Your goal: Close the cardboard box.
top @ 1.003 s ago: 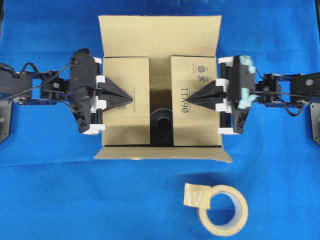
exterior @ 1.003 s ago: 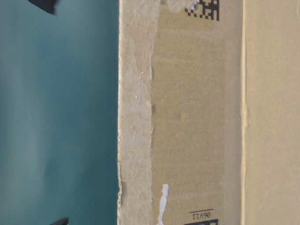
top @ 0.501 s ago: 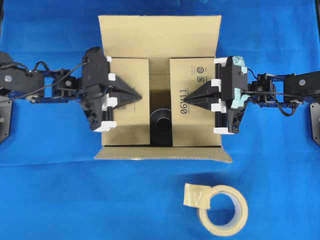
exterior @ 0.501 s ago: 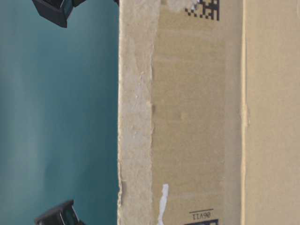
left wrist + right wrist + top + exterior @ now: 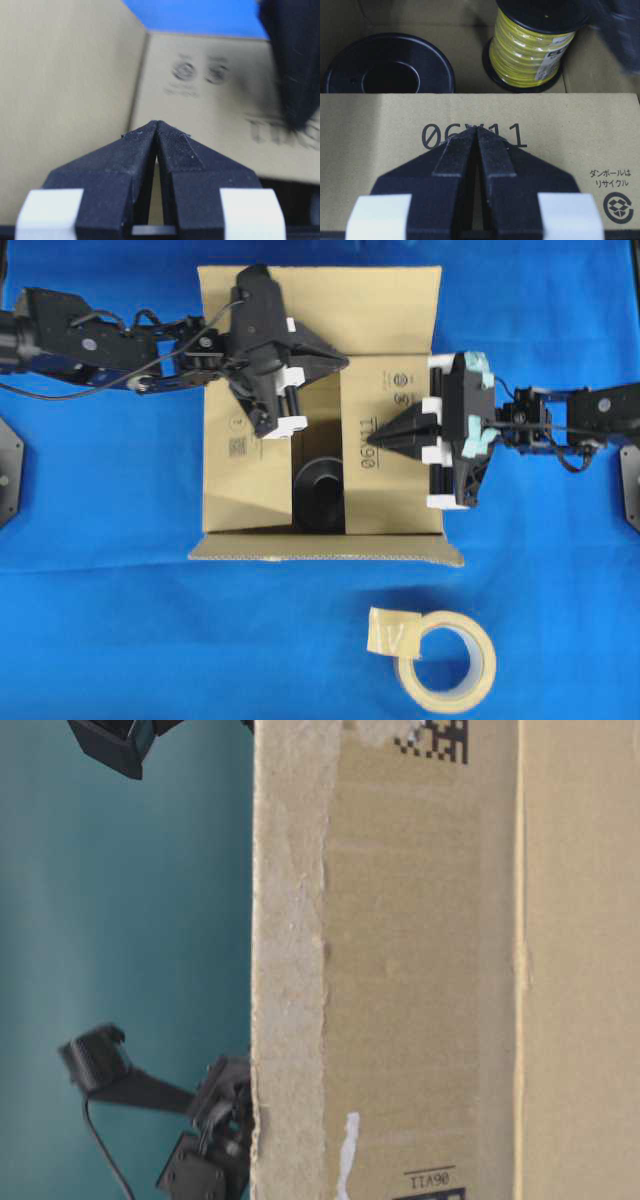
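Blue cloth [image 5: 100, 630] underneath. Left gripper [image 5: 338, 361], pinched together and empty, above cardboard box [image 5: 320, 535] near far flap. Right gripper [image 5: 378, 438], likewise pinched and empty, tip pressing down right flap [image 5: 385, 490]. Tape roll [image 5: 445, 660] nearer.

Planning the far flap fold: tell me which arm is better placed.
Left, probably. The left gripper sits shut beside the far flap of the cardboard box; the right gripper rests shut on the right flap.
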